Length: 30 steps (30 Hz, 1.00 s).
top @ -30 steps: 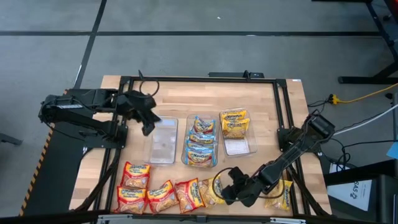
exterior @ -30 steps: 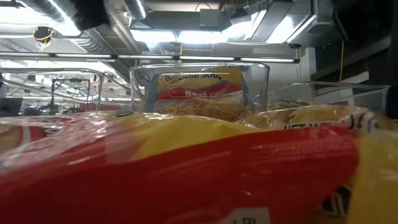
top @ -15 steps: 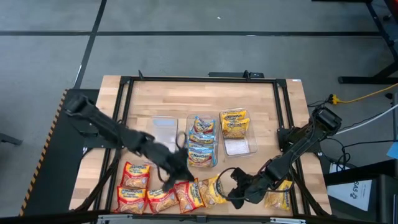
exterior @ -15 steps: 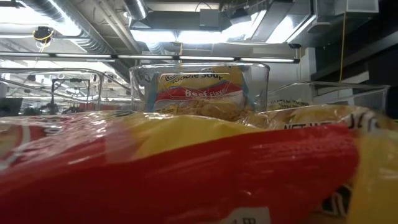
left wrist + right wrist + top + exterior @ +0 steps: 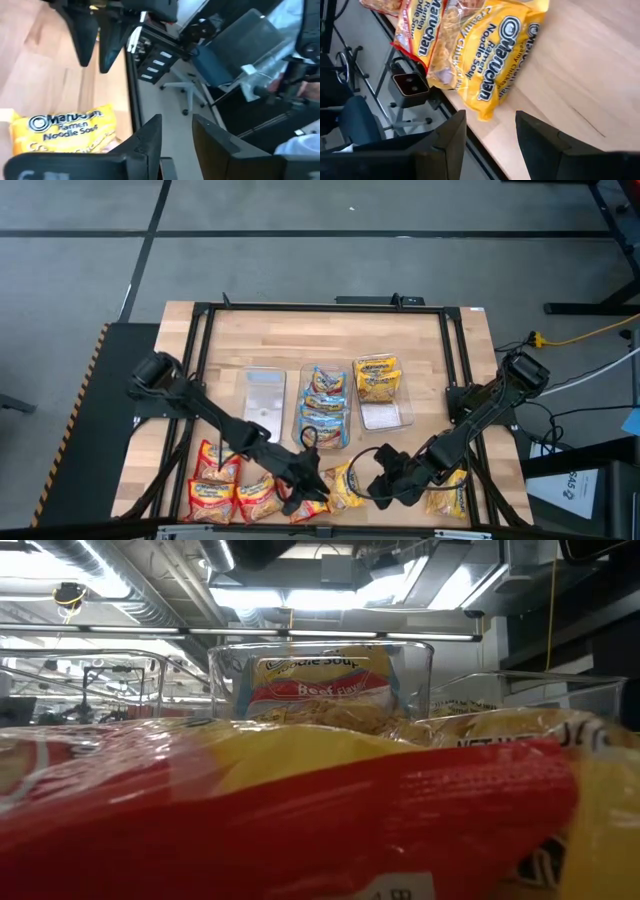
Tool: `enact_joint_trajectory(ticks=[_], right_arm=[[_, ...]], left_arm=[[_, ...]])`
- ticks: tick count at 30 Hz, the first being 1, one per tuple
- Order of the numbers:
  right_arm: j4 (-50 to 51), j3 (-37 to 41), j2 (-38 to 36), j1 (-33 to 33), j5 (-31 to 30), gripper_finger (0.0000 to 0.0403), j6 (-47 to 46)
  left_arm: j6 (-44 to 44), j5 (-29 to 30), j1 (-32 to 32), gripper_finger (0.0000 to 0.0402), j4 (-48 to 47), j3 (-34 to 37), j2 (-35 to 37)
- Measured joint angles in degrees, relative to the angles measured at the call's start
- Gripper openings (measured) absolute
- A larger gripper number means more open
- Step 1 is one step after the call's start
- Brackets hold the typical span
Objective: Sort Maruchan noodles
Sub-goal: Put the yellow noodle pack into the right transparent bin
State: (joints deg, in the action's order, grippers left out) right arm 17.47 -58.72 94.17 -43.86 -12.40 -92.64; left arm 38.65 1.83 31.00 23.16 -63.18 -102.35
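The Maruchan noodles lie in a row along the near edge: red packets (image 5: 215,462) (image 5: 255,498) (image 5: 305,492), a yellow one (image 5: 345,485) (image 5: 495,55) and another yellow one (image 5: 445,495) at the right. More packets fill the middle tub (image 5: 325,415) and the back half of the right tub (image 5: 380,385). My left gripper (image 5: 320,495) (image 5: 176,135) is open, well above the red packet beside the yellow one, with nothing between its fingers. My right gripper (image 5: 377,485) (image 5: 490,135) hangs open just right of that yellow packet.
A clear tub (image 5: 263,395) stands left of the two with packets. A black frame (image 5: 200,380) runs around the wooden table. The two grippers face each other closely at the near edge. In the low view a red and yellow packet (image 5: 300,820) fills the foreground.
My left arm has swung from above the left clear tub down toward the table's near edge, stretching out over the row of red packets until its gripper is beside the yellow packet and close to my right gripper.
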Motion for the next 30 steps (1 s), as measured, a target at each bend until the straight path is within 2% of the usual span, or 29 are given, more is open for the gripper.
enact_joint_trajectory(ticks=[13, 16, 20, 23, 27, 30], right_arm=[[3.98, -0.02, 0.0, 0.0, 0.0, 0.017, 0.0], [3.76, -0.02, 0.0, 0.0, -0.01, 0.017, -0.01], [3.71, -0.02, 0.0, 0.0, 0.01, 0.017, -0.02], [3.7, -0.02, 0.0, 0.02, 0.95, 0.017, -0.02], [3.71, -0.02, 0.0, 0.01, 1.92, 0.017, -0.02], [3.7, -0.02, 0.0, 0.0, 2.14, 0.017, -0.02]], left_arm=[[1.32, 6.66, -0.08, 0.0105, -1.51, -2.54, -0.57], [1.11, 6.67, -0.08, 0.0106, 2.13, -4.94, -0.64], [-5.61, 6.43, -0.64, 0.0105, 8.1, -8.69, -0.56], [-12.07, 2.44, -1.13, 0.0104, 9.76, -13.88, -0.57], [-18.78, -6.33, -1.92, 0.0104, -1.35, -23.71, -1.3], [-24.17, -7.5, -1.78, 0.0103, -14.54, -33.03, -4.23]])
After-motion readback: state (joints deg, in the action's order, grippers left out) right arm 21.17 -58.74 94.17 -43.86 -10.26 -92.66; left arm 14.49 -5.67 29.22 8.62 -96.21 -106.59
